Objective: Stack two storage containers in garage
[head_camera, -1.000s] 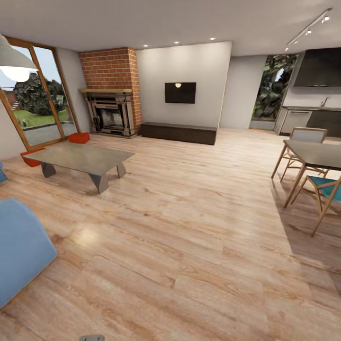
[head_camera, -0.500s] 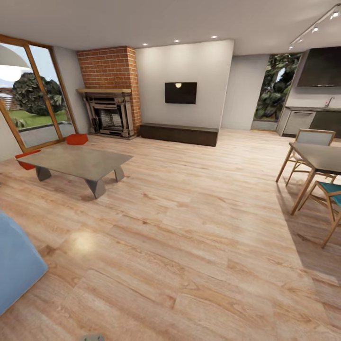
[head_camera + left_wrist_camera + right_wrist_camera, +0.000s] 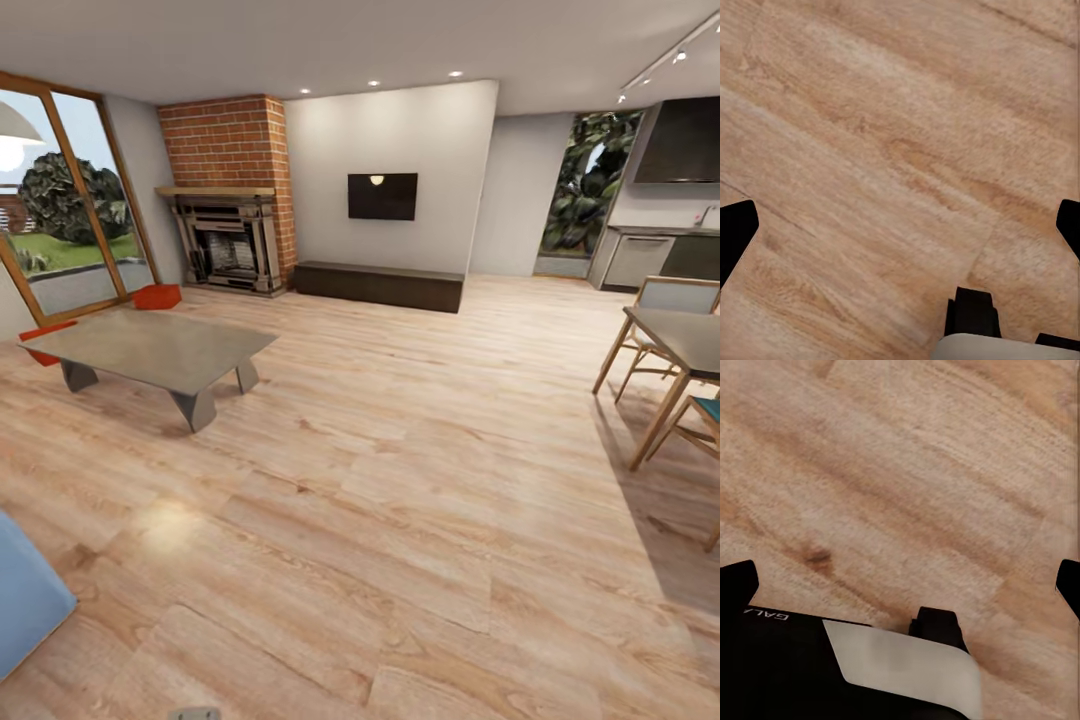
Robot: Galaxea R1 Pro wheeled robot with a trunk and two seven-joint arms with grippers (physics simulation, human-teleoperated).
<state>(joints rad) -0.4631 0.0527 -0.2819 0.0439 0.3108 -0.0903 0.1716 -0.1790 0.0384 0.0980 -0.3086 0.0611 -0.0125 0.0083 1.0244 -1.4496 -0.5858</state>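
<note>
Above the wood-plank floor (image 3: 870, 150), left claw (image 3: 900, 229) and right claw (image 3: 900, 585) hang spread wide, holding nothing.

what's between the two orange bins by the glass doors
In the head view, the far corner of the grey coffee table sits between them: one storage container lies beyond it, the other peeks out behind its edge nearer the doors.

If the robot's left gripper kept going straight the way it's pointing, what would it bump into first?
Most likely the wood-plank floor. In the left wrist view, the left gripper has its two dark fingertips spread wide, with nothing but floorboards between them. How far away the floor is can't be told.
</note>
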